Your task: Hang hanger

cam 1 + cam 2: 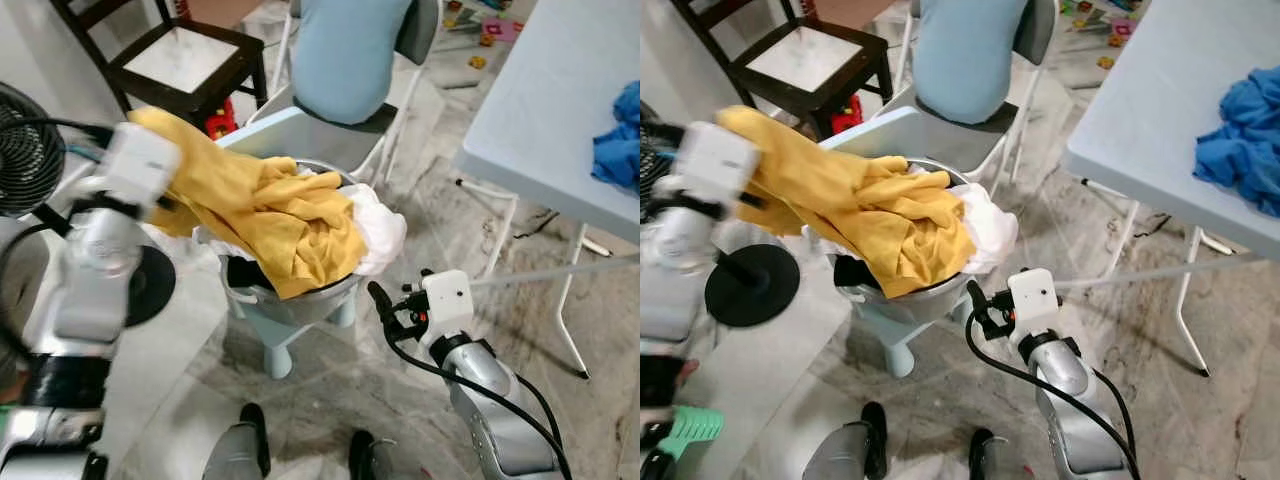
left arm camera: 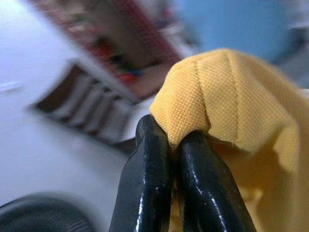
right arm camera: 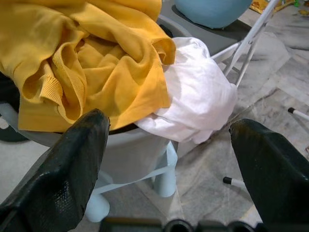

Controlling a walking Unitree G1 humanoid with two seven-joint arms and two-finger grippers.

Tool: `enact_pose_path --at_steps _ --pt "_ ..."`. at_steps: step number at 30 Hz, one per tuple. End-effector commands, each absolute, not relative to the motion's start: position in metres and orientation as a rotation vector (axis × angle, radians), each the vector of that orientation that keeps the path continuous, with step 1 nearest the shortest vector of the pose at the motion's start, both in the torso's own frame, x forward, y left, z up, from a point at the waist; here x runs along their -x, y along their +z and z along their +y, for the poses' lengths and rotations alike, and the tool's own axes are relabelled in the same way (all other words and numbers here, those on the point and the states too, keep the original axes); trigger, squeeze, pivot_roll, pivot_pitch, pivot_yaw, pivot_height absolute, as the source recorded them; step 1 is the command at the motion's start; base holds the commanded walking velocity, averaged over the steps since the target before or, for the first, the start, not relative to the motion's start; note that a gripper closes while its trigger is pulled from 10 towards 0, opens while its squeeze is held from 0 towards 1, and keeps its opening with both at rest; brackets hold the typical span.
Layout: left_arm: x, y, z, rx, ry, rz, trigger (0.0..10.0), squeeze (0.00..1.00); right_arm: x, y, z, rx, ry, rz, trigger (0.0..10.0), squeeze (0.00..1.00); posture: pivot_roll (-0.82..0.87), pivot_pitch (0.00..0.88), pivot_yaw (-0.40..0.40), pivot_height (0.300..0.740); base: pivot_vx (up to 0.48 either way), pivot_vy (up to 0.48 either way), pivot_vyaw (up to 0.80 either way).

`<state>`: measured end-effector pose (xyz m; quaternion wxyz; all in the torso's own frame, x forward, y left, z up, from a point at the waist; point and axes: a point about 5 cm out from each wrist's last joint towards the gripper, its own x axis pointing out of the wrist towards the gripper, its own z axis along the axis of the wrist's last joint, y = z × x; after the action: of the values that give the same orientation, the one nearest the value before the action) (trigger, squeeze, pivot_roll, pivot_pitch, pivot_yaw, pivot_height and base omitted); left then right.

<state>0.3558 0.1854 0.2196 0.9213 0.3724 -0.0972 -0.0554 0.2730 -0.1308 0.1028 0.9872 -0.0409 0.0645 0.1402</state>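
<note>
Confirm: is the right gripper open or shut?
Open. The right gripper has its jaws spread wide, holding nothing, facing the yellow knit shirt and white cloth in the grey basin.

A yellow garment lies over a white cloth; the table is pale blue.

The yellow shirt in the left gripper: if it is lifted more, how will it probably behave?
The yellow shirt probably droops floppily; it already sags from the left gripper. Light. It may drag the white cloth lying against it.
</note>
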Motion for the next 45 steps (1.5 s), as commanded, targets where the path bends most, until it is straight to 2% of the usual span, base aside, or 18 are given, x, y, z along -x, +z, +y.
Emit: enact_pose_path --at_steps 1,7,12,16,19,22,23,24,31,32,33,34,36,38,39,41,42,45 --pt "-0.362 0.195 0.153 -0.821 -0.334 -0.147 0.0 0.00 -0.271 0.099 -0.134 0.087 0.266 0.146 10.0 0.00 -0.01 0.253 -0.002 0.740 0.000 0.000 0.00" --pt "-0.365 0.178 0.115 -0.857 -0.528 -0.175 0.0 0.00 -0.271 0.099 -0.135 0.095 0.259 0.143 10.0 0.00 -0.03 0.252 -0.001 0.740 0.000 0.000 0.00" --pt "-0.351 0.147 0.072 -0.881 -0.710 -0.189 0.0 0.00 -0.270 0.099 -0.137 0.106 0.252 0.145 10.0 0.00 -0.04 0.257 -0.008 0.740 0.000 0.000 0.00" --pt "-0.356 0.141 0.076 -0.893 -0.649 -0.166 0.0 0.00 -0.269 0.098 -0.138 0.110 0.253 0.147 10.0 0.00 -0.05 0.261 -0.013 0.740 0.000 0.000 0.00" --pt "-0.376 0.152 0.110 -0.782 -0.344 -0.123 0.0 0.00 -0.269 0.098 -0.139 0.116 0.255 0.150 10.0 0.00 -0.05 0.263 -0.022 0.740 0.000 0.000 0.00" --pt "-0.381 0.151 0.124 -0.744 -0.279 -0.080 0.0 0.00 -0.269 0.097 -0.139 0.118 0.259 0.154 10.0 0.00 -0.04 0.264 -0.025 0.740 0.000 0.000 0.00" --pt "-0.380 0.145 0.128 -0.725 -0.298 -0.037 3.3 0.00 -0.270 0.097 -0.138 0.120 0.263 0.156 10.0 0.00 -0.04 0.264 -0.027 0.740 0.000 0.000 0.00" --pt "-0.379 0.141 0.127 -0.709 -0.321 -0.012 10.0 0.00 -0.270 0.097 -0.138 0.121 0.265 0.157 10.0 0.00 -0.04 0.265 -0.028 0.740 0.000 0.000 0.00" --pt "-0.372 0.123 0.130 -0.633 -0.391 0.064 10.0 0.00 -0.270 0.097 -0.138 0.126 0.270 0.161 10.0 0.00 -0.04 0.266 -0.031 0.740 0.000 0.000 0.00" --pt "-0.372 0.123 0.131 -0.625 -0.386 0.066 10.0 0.27 -0.270 0.096 -0.138 0.127 0.270 0.162 10.0 0.00 -0.04 0.266 -0.031 0.740 0.000 0.000 0.00" --pt "-0.372 0.123 0.132 -0.622 -0.381 0.068 10.0 0.27 -0.270 0.096 -0.138 0.127 0.270 0.163 10.0 0.00 -0.04 0.266 -0.031 0.740 0.000 0.000 0.00" --pt "-0.372 0.124 0.132 -0.594 -0.388 0.063 10.0 1.00 -0.269 0.096 -0.138 0.129 0.271 0.165 10.0 0.00 -0.05 0.269 -0.033 0.740 0.000 0.000 0.00" --pt "-0.373 0.129 0.131 -0.568 -0.403 0.038 10.0 1.00 -0.269 0.096 -0.138 0.130 0.272 0.167 10.0 0.00 -0.05 0.269 -0.033 0.740 0.000 0.000 0.00" --pt "-0.374 0.136 0.124 -0.420 -0.426 0.020 10.0 1.00 -0.269 0.096 -0.137 0.130 0.273 0.169 10.0 0.00 -0.05 0.271 -0.034 0.740 0.000 0.000 0.00" --pt "-0.377 0.142 0.118 -0.139 -0.418 0.057 10.0 1.00 -0.269 0.095 -0.138 0.130 0.273 0.172 10.0 0.00 -0.05 0.271 -0.034 0.740 0.000 0.000 0.00" --pt "-0.378 0.144 0.116 -0.037 -0.417 0.068 10.0 1.00 -0.269 0.095 -0.138 0.130 0.273 0.172 10.0 0.00 -0.05 0.271 -0.034 0.740 0.000 0.000 0.00" --pt "-0.385 0.162 0.119 0.135 -0.374 0.030 10.0 1.00 -0.269 0.095 -0.138 0.129 0.275 0.175 10.0 0.00 -0.04 0.275 -0.034 0.740 0.000 0.000 0.00" --pt "-0.388 0.175 0.115 0.140 -0.390 -0.022 10.0 1.00 -0.269 0.094 -0.138 0.130 0.278 0.179 10.0 0.00 -0.04 0.274 -0.035 0.740 0.000 0.000 0.00"
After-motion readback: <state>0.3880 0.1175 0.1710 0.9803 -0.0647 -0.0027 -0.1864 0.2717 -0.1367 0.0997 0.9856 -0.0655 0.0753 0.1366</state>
